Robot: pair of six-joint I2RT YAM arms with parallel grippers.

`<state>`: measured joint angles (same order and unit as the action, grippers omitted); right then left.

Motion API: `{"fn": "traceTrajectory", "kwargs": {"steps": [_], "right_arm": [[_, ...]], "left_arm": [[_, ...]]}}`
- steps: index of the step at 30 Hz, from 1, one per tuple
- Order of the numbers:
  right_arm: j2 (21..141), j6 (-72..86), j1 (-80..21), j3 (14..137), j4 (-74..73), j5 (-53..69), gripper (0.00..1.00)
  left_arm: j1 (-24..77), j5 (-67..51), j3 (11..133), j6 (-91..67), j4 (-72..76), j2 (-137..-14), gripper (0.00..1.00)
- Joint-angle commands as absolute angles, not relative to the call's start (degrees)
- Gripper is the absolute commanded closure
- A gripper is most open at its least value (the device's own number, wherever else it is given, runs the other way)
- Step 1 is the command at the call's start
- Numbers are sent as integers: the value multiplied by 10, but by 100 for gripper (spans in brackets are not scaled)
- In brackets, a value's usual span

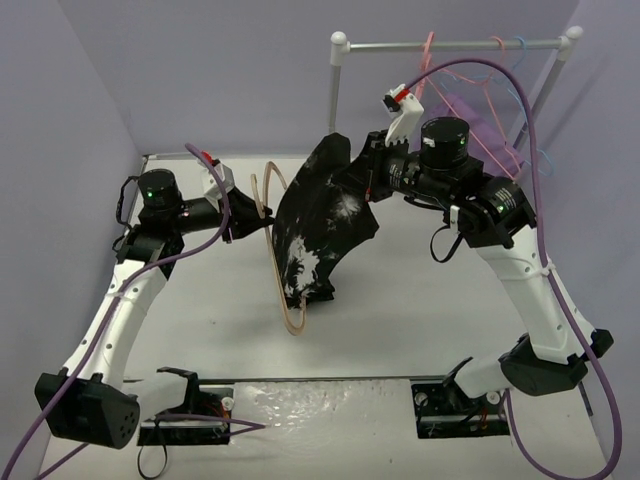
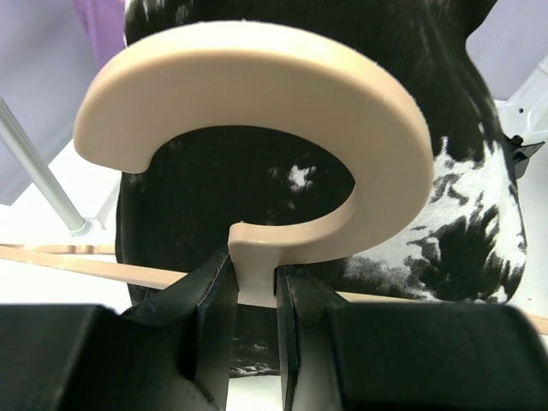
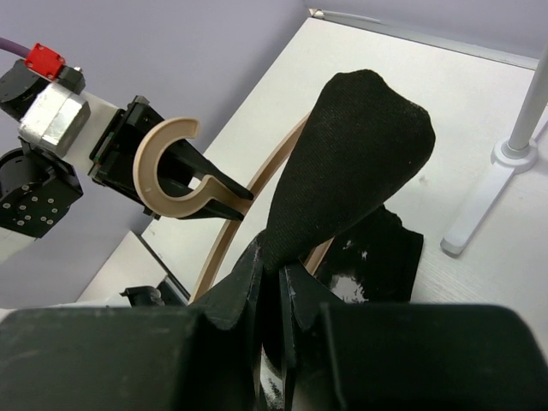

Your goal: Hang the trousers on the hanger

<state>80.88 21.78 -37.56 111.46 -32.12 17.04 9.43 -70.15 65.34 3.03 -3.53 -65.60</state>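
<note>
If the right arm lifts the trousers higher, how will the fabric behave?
Probably floppy: the trousers hang in folds below the right jaws' pinch. Likely light, since that small pinch carries them. They may slip on the hanger, whose plastic looks smooth.

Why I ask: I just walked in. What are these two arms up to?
The left gripper is clamped on the neck of the beige hanger, just below its hook, holding it up. The right gripper pinches a fold of the black-and-white trousers and holds them up right beside the hanger, their lower end hanging down by its body. Whether the trousers already pass through the hanger is unclear from these views.
</note>
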Motion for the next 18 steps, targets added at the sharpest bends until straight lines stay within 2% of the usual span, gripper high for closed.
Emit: {"fn": "traceTrajectory", "kwargs": {"steps": [1,9,18], "right_arm": [[785,222,-371,1157,-217,154,100],[751,207,-343,1094,-232,134,100],[698,194,-337,893,-233,56,100]], "left_arm": [[97,-706,655,59,-18,-659,100],[93,-709,685,56,-23,-656,100],[91,-709,845,39,-75,-661,100]]}}
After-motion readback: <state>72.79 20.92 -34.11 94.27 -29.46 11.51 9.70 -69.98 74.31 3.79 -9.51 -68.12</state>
